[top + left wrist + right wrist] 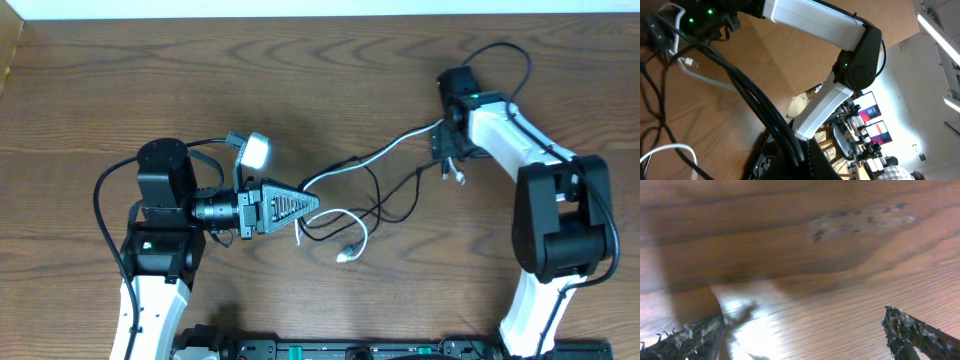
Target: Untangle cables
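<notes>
Overhead, nearest the base edge, the left arm [160, 250] comes up from the bottom-left corner, bends at its black elbow and stays raised, reaching right across the table [120, 70]. The left gripper [312, 200] narrows to a sharp point, jaws pressed together, its tip right over the knot of cables at mid-table. Whether a strand is pinched in there, I cannot tell. Just below that tip the white cord [361, 232] loops round and drops to its white plug end [345, 257], lying loose on the wood. The black cords [385, 205] curl in overlapping loops just right of the tip, crossing the white one. From the tangle a pale strand and a black one run side by side up and to the right, towards the far arm. Over there the right arm [555, 220] stands tall on the right side, folds at its elbow and reaches left, wrist turned down. The right gripper [449, 160] hangs over the strands' far end, and the right wrist view settles it: fingers [695, 335] spread wide, bare wood between them, nothing held.
</notes>
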Robot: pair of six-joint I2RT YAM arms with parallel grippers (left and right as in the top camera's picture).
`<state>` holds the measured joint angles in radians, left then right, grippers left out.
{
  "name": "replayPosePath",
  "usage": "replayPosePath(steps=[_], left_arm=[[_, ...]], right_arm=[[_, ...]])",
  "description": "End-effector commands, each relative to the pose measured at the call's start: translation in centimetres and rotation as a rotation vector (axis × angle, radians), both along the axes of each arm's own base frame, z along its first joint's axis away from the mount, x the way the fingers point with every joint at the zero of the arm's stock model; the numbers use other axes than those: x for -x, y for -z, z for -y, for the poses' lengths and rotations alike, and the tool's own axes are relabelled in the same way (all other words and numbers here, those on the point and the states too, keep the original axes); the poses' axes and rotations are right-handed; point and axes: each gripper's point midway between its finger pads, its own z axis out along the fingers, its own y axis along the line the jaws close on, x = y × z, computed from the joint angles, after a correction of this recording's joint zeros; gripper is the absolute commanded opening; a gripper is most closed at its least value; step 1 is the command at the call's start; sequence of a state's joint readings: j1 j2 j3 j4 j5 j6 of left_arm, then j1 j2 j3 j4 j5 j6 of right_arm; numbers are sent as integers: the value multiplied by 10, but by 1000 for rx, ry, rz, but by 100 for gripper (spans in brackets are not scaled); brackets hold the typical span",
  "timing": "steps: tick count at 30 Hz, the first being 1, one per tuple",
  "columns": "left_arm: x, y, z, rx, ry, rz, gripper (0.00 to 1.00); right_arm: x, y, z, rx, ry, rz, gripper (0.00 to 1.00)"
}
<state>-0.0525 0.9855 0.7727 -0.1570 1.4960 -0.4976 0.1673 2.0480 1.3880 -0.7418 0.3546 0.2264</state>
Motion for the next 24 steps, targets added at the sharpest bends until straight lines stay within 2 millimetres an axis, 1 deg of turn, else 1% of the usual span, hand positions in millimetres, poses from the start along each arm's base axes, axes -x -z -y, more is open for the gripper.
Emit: replayPosePath(steps=[1, 8, 10, 11, 14, 18, 21, 24], left_arm=[[8, -9, 0, 19, 35, 27, 8], [8, -9, 0, 18, 35, 30, 8], [8, -9, 0, 18, 34, 29, 8], [8, -9, 0, 18, 35, 30, 8], [8, -9, 0, 18, 34, 30, 8], [8, -8, 0, 17, 31, 30, 8], [8, -8, 0, 17, 31, 31, 7], [8, -8, 0, 16, 31, 38, 8]], right_arm=[[20, 22, 32, 45, 62, -64, 99], [33, 38, 75, 26, 256, -31, 99], [37, 43, 84, 10, 313, -18, 99], [38, 46, 85, -21, 338, -12, 99], [36, 55, 76, -147, 349, -6, 99], [29, 59, 54, -306, 331, -4, 99], [27, 59, 44, -340, 281, -9, 99], [26, 59, 41, -341, 257, -13, 99]])
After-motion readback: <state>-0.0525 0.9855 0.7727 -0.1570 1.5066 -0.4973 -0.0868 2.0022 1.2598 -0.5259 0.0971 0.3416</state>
